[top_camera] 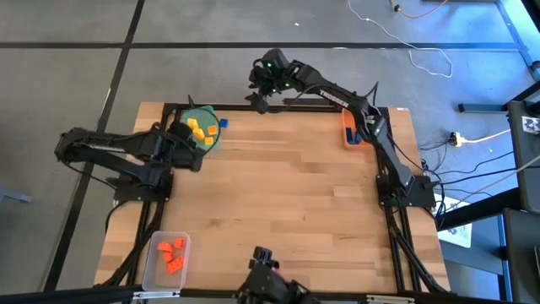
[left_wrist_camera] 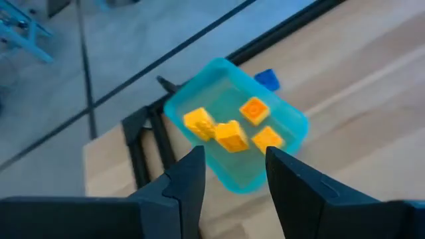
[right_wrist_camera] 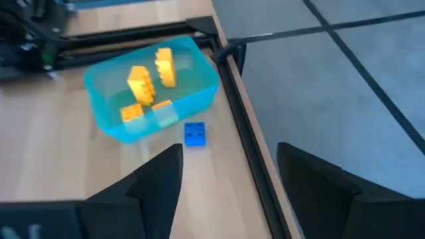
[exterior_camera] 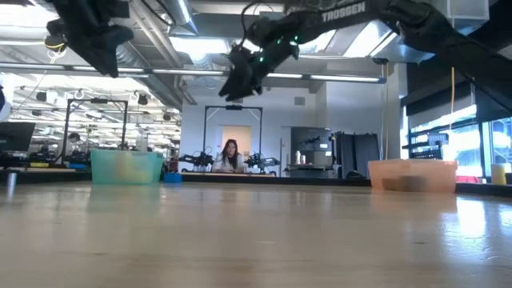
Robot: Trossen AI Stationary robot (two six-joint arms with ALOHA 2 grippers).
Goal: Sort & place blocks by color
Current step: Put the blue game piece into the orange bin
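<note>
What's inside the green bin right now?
Three yellow blocks and one orange block lie inside the green bin; nothing else shows in it. One blue block sits on the table just outside its wall. In the high view the left gripper overlaps the bin's edge.

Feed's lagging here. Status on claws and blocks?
Both claws part open, empty, the left one above the green bin. Yellow and orange blocks inside it. Blue block loose on the table beside the bin. Nothing blocking.

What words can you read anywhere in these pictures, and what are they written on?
"TROSSEN": white letters on the right arm, clear in the low view.
The same white lettering on that arm in the high view: small but readable.
White sheet with dark marks at the high view's right edge: too blurred to read.
</note>
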